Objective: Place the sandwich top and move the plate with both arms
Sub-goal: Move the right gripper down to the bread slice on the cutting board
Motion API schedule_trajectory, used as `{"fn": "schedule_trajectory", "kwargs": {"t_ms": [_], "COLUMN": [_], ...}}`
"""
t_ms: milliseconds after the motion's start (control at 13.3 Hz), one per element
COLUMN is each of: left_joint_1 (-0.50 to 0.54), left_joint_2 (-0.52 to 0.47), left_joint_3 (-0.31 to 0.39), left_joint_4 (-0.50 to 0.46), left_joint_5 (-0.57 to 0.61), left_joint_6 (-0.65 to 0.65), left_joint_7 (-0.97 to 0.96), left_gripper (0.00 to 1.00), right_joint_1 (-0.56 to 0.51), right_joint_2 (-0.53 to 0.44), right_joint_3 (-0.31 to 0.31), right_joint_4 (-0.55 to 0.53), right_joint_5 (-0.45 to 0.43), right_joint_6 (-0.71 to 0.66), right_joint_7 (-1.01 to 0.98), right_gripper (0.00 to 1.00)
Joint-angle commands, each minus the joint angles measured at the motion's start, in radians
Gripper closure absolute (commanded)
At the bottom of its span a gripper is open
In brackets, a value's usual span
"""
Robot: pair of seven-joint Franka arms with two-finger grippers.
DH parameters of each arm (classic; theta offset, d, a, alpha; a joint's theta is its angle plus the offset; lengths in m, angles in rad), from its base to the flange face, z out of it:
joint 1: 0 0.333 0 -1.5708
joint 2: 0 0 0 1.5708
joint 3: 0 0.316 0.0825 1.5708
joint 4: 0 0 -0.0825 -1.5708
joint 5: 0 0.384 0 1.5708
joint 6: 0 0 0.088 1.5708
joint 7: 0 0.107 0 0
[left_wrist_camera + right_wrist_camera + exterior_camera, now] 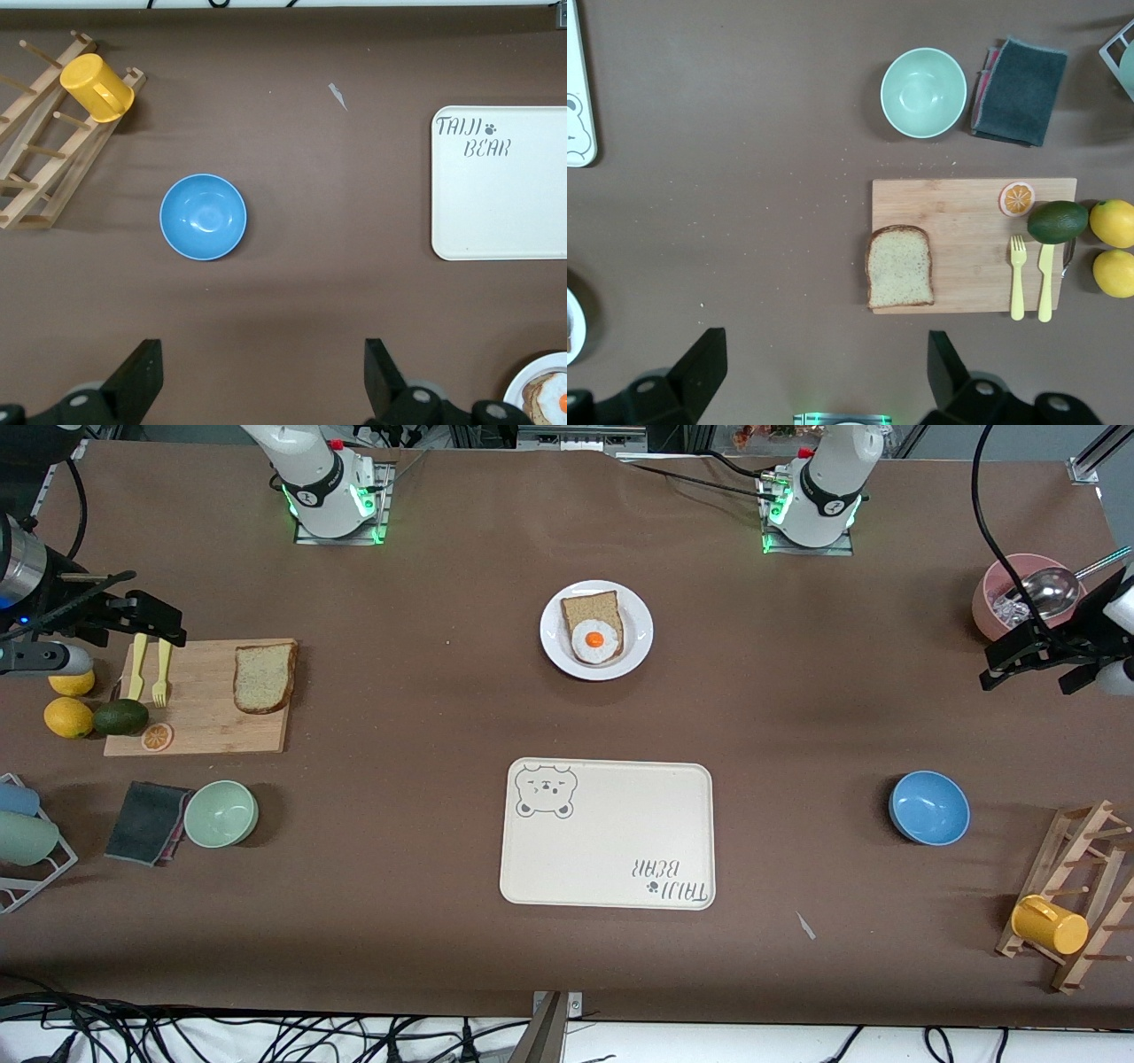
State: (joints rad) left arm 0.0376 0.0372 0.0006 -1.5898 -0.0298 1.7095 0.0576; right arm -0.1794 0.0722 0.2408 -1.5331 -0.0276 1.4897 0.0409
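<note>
The sandwich top (264, 677), a plain tan slice (899, 266), lies on a wooden cutting board (199, 717) toward the right arm's end of the table. The white plate (554, 633) stands mid-table between the two bases and carries a darker slice with a fried egg (594, 639). Its rim also shows in both wrist views (523, 390) (571, 329). My right gripper (142, 615) hangs open and empty over the board's outer end (826, 345). Over the table beside a pink bowl, my left gripper (1028, 657) is open and empty too (261, 354).
A cream bear-printed tray (607, 833) lies nearer the camera than the plate. Also here: a blue bowl (928, 807), green bowl (221, 813), dark cloth (146, 822), yellow cutlery, avocado and lemons by the board, pink bowl with ladle (1010, 598), wooden rack with yellow mug (1050, 924).
</note>
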Motion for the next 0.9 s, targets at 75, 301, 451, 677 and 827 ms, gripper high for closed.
{"fn": "schedule_trajectory", "kwargs": {"t_ms": [75, 301, 451, 677, 827], "left_joint_1": [0.005, 0.004, -0.001, -0.002, 0.002], "left_joint_2": [0.007, 0.004, 0.003, 0.003, 0.003], "left_joint_3": [-0.011, -0.011, -0.014, -0.011, -0.008], "left_joint_4": [0.034, 0.034, 0.039, 0.039, 0.039], "left_joint_5": [-0.013, -0.012, -0.012, -0.012, -0.012], "left_joint_6": [-0.027, -0.071, -0.070, -0.070, -0.071], "left_joint_7": [0.001, -0.002, -0.002, -0.002, -0.001], "left_gripper": [0.00, 0.00, 0.00, 0.00, 0.00], "right_joint_1": [0.000, -0.005, -0.006, -0.006, -0.002], "right_joint_2": [-0.018, -0.011, -0.023, -0.023, -0.020], "right_joint_3": [-0.011, -0.012, -0.012, -0.014, -0.011], "right_joint_4": [-0.013, -0.013, -0.057, -0.065, -0.076], "right_joint_5": [0.046, 0.043, 0.046, 0.023, -0.014], "right_joint_6": [0.029, 0.029, 0.047, 0.075, 0.098], "right_joint_7": [0.008, 0.011, 0.075, 0.086, 0.068], "right_gripper": [0.00, 0.00, 0.00, 0.00, 0.00]}}
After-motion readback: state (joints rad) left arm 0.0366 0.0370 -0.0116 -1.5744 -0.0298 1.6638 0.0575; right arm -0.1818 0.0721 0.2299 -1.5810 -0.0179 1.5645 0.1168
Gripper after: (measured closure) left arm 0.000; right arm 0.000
